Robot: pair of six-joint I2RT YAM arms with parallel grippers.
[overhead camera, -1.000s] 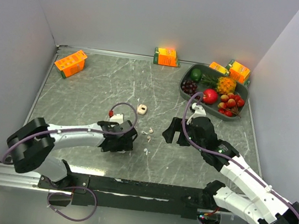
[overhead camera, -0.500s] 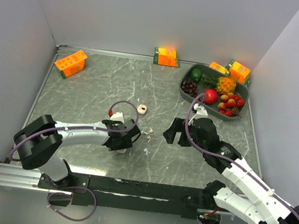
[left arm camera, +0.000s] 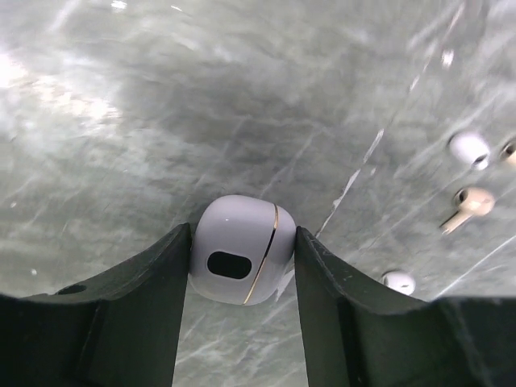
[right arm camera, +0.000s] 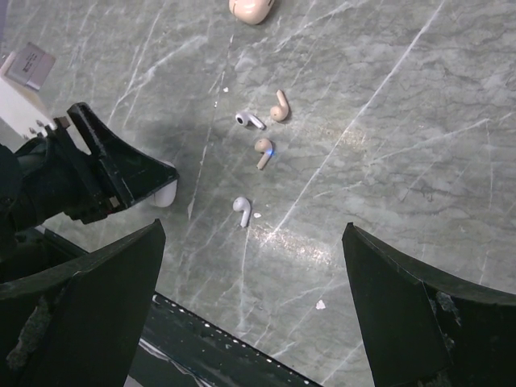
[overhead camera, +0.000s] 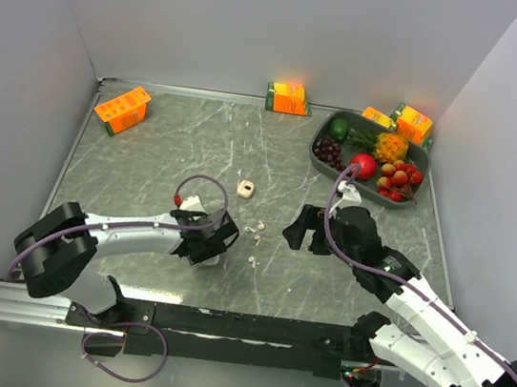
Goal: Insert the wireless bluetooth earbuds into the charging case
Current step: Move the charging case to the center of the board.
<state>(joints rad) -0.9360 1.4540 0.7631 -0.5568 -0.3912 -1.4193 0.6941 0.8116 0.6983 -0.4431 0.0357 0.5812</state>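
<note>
The white charging case (left arm camera: 240, 250) is clamped between the fingers of the left tool (left arm camera: 242, 235), which press on both its sides low over the bench (overhead camera: 169, 143). The case is rounded, with a thin gold line round it and a dark oval mark on the facing side; its inside is not shown. In the right wrist view only a white corner of it is seen beneath that tool. The right tool (right arm camera: 254, 234) is held above the bench with its fingers spread wide apart.

The earbuds (right arm camera: 263, 150) are found loose on the bench between the two tools. They are four tiny pieces with short stems, two white and two pale beige, and the nearest white one is set a little apart from the other three.

A beige case (overhead camera: 246, 189) is seen just beyond the left tool. Whether it is open cannot be told, and it is cut off by the frame edge in the right wrist view.

Far beyond the right tool, a grey tray (overhead camera: 331, 170) is filled with fruit (overhead camera: 364, 165). Orange cartons (overhead camera: 122, 108) are set toward the far side, two of them just behind the tray.
</note>
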